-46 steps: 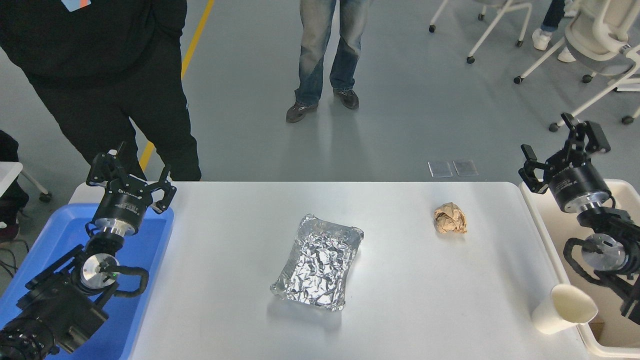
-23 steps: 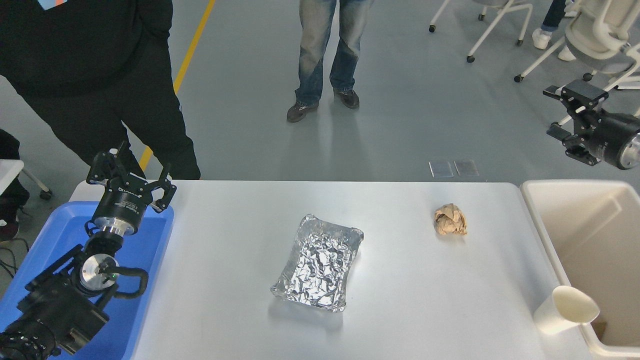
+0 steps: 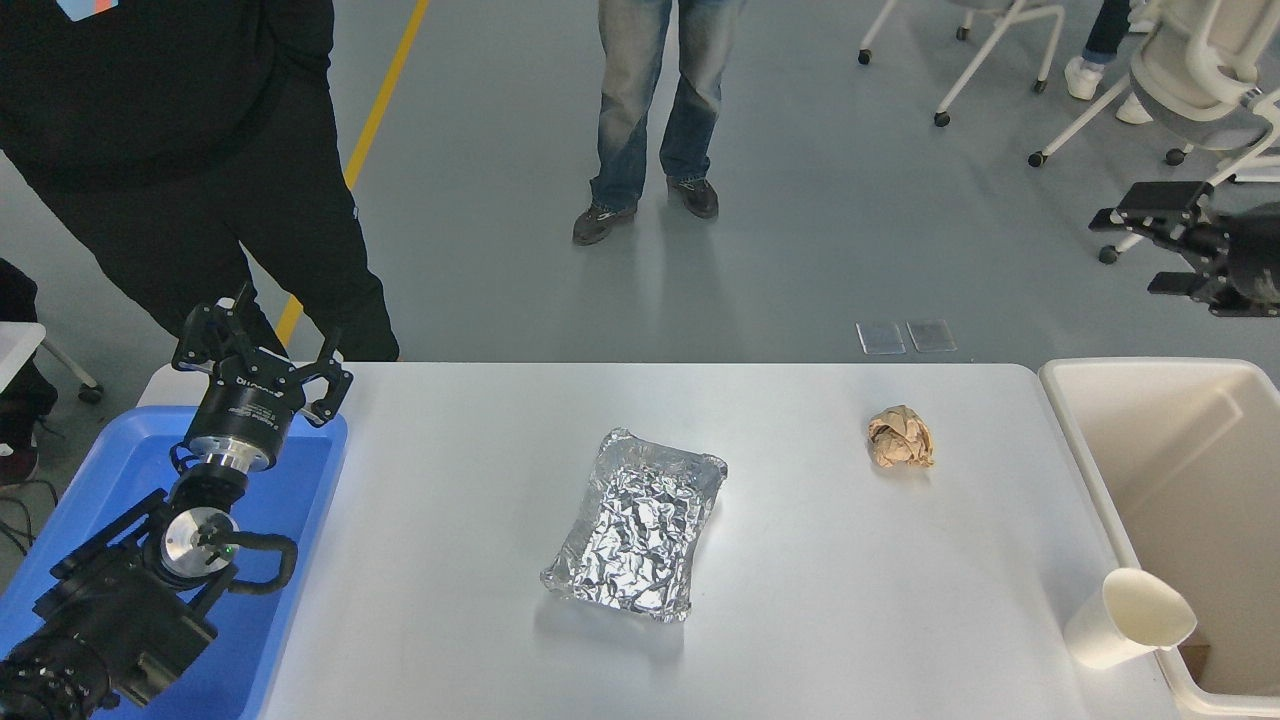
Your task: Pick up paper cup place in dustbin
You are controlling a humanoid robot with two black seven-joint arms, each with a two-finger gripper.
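The paper cup [image 3: 1128, 620] is off-white and tapered. It stands on the white table [image 3: 850, 580] at the front right, against the rim of the dustbin [image 3: 1088, 472]. The dustbin is a deep cream-beige bin beside the table's right end. My right gripper [image 3: 1132, 252] is open and empty. It hangs high at the picture's right edge, beyond the bin's far end and far from the cup. My left gripper [image 3: 264, 345] is open and empty, parked at the lower left.
A crinkled foil tray [image 3: 637, 520] lies mid-table. A crumpled brown paper ball [image 3: 901, 437] lies at the back right. A blue tray [image 3: 300, 480] sits under the left arm. A person in black [image 3: 200, 150] stands at the far left, another person's legs [image 3: 650, 100] farther back.
My right arm has lifted from over the dustbin, swung up and to the right, and now reaches in sideways from the right edge. The cup and the left arm have not moved.
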